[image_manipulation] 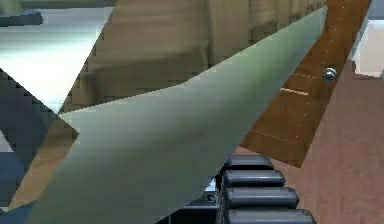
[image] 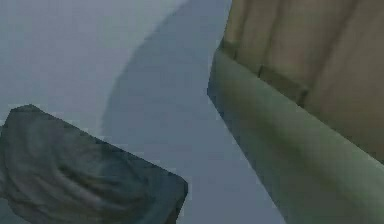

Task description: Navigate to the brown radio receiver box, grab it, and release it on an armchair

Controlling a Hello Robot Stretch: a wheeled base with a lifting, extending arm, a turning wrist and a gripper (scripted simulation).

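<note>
Pincer: I cannot tell whether it is spread or pressed together.
Arm [image_manipulation: 255,190]: a dark bar of ribbed black segments at the bottom edge of the arm side view, just right of the middle. Its upper end meets the lower edge of the pale green slab.
Pale green slab [image_manipulation: 170,140]: a large, smooth, wedge-like surface. It crosses the arm side view from the lower left up to a narrow tip near the upper right. In the forward view a band of the same pale green [image: 290,140] runs down the right side, slanting toward the lower right corner.
Tan panels [image: 310,40]: plank-like beige surfaces in the upper right of the forward view, directly above the green band. Similar tan surfaces lie behind the slab in the upper middle of the arm side view. I cannot tell what piece of furniture the green and tan parts belong to.
Dark ridged object [image: 80,170]: a grey-blue block with curved ridges in the lower left of the forward view, apart from the green band.
Grey-blue surface [image: 120,50]: plain, across the upper left and middle of the forward view.
Radio receiver box: brown wood, at the right of the arm side view, behind the slab's tip.
Knob [image_manipulation: 329,72]: small, round and pale, on the radio receiver box.
Floor [image_manipulation: 350,150]: reddish brown, at the lower right of the arm side view, beside the arm.
</note>
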